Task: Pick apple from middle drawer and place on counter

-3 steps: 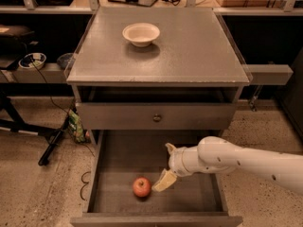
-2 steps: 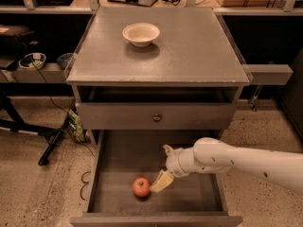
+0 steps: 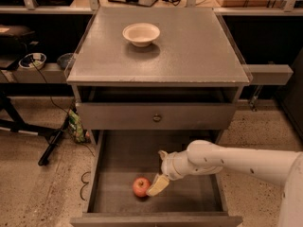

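The grey surface (image 3: 189,56) on top of the cabinet fills the upper half of my view, and it is where the fruit has to end up. Below it the middle drawer (image 3: 120,167) is pulled fully out, with its bare bottom showing. My white arm (image 3: 241,161) reaches in from the right, low inside the drawer box. A cream bowl (image 3: 141,34) sits toward the back of the surface, left of centre. The apple (image 3: 140,187) lies on the drawer floor near the front wall, left of the middle. The tool (image 3: 158,184) is just beside it on its right, touching or nearly so. The tool is fully apart, and it is not clamped on the apple.

I expect the apple to be firm, fairly light and smooth-skinned, so it will likely roll if nudged and slip under a shallow pinch. I would take it across its widest part, squeezing gently to avoid bruising it.
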`<control>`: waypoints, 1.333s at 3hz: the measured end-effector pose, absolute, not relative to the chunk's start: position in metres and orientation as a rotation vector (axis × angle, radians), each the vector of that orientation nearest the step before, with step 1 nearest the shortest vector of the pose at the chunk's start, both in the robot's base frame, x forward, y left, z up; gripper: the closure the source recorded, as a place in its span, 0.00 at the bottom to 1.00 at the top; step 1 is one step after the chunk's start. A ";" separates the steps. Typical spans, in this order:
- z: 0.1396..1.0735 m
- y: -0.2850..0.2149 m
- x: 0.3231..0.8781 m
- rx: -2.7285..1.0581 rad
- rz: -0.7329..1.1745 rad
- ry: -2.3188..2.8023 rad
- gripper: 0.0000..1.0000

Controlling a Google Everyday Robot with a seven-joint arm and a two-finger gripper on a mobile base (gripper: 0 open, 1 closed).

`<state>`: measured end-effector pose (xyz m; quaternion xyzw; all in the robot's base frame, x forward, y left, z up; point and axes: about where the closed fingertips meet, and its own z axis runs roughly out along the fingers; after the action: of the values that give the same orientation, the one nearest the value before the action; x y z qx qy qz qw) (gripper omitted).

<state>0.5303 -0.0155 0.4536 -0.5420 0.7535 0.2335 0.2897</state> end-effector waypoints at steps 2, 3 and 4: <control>0.430 -0.016 0.522 -1.377 0.653 1.996 0.00; 0.413 -0.012 0.518 -1.345 0.705 1.985 0.00; 0.395 0.009 0.516 -1.319 0.822 1.969 0.00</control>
<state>0.5161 0.0089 0.3950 -0.4996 0.7460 0.3116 0.3111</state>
